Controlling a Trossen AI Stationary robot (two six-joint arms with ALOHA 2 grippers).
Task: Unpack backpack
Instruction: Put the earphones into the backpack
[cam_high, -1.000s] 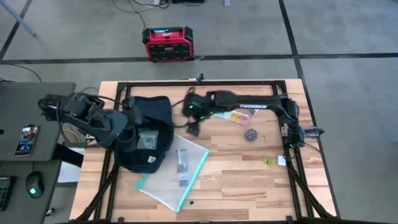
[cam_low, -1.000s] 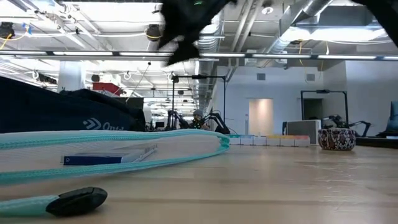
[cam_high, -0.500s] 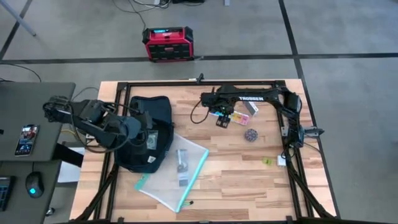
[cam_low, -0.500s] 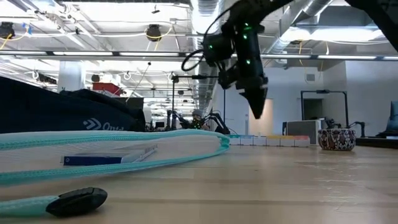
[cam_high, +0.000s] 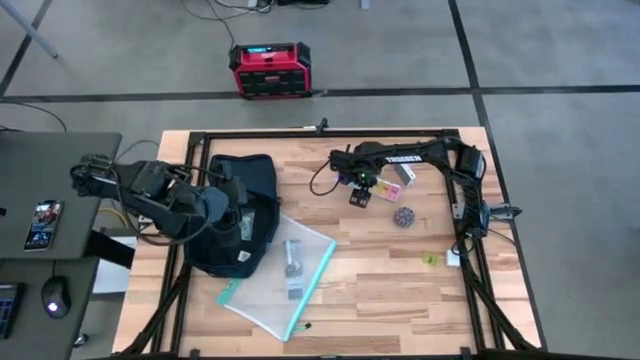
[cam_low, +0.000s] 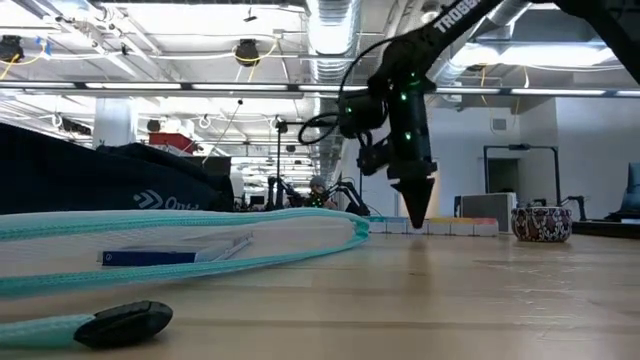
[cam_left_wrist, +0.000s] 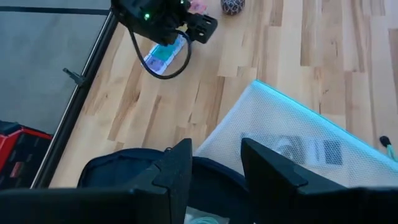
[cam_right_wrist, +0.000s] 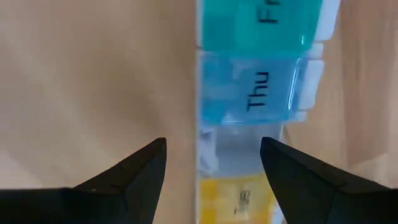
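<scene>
One backpack (cam_high: 240, 205) lies at the table's (cam_high: 380, 285) left side, reaching from near the far edge toward the middle, its dark fabric open toward the centre. Touching its near-right side is one mesh pouch (cam_high: 283, 275) with a teal zip, see-through, with a few small flat items inside; it runs down toward the near edge, and a small dark pull (cam_low: 125, 322) lies at its near end. Near the far edge, right of centre, lies one weekly pill organiser (cam_right_wrist: 249, 106) with coloured lids, and just beside it, toward the middle, one small patterned ball (cam_high: 403, 216). A few small bits (cam_high: 432, 259) lie by the right edge. Off the table, one red-black box (cam_high: 270, 70) stands on the floor beyond the far edge. The right gripper (cam_high: 359, 196) hangs point-down directly over the pill organiser, fingers spread apart and holding nothing. The left gripper (cam_left_wrist: 214, 165) sits over the backpack's opening, its fingers parted and empty.
</scene>
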